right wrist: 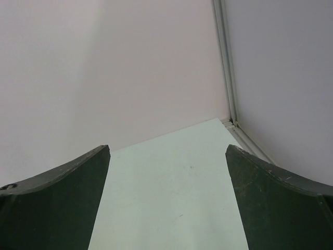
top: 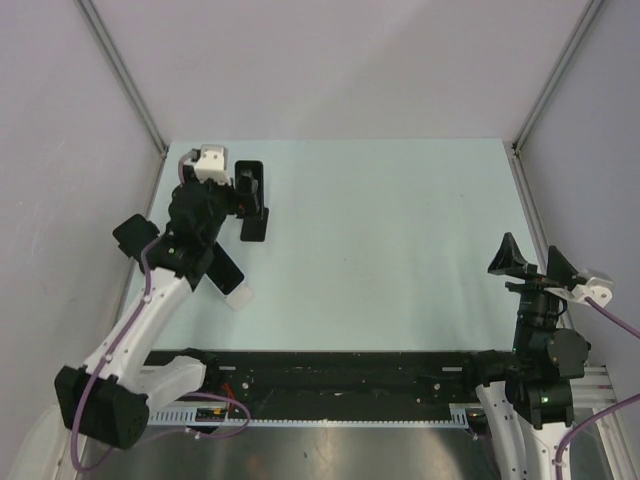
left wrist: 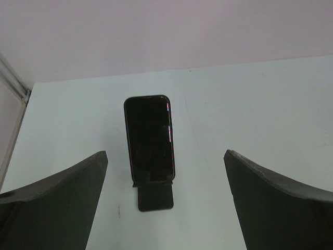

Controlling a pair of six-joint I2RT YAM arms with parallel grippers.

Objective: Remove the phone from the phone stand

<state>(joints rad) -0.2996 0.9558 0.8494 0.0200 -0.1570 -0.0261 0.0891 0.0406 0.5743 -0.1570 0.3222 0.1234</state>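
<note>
A glossy black phone [left wrist: 148,138] leans upright on a small black stand [left wrist: 155,197]. The left gripper [left wrist: 165,153] faces it, jaws wide; the right gripper [right wrist: 167,148] gapes too.

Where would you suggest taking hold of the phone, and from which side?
Grip the phone across its two long edges, above the stand, coming from the front. It stands upright with both edges exposed, and the open left hand faces it.

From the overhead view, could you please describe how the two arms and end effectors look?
The left arm and right arm pair white links with black joints and trailing purple cables. The left end effector and right end effector each have two dark, curved, tapering fingers.
</note>
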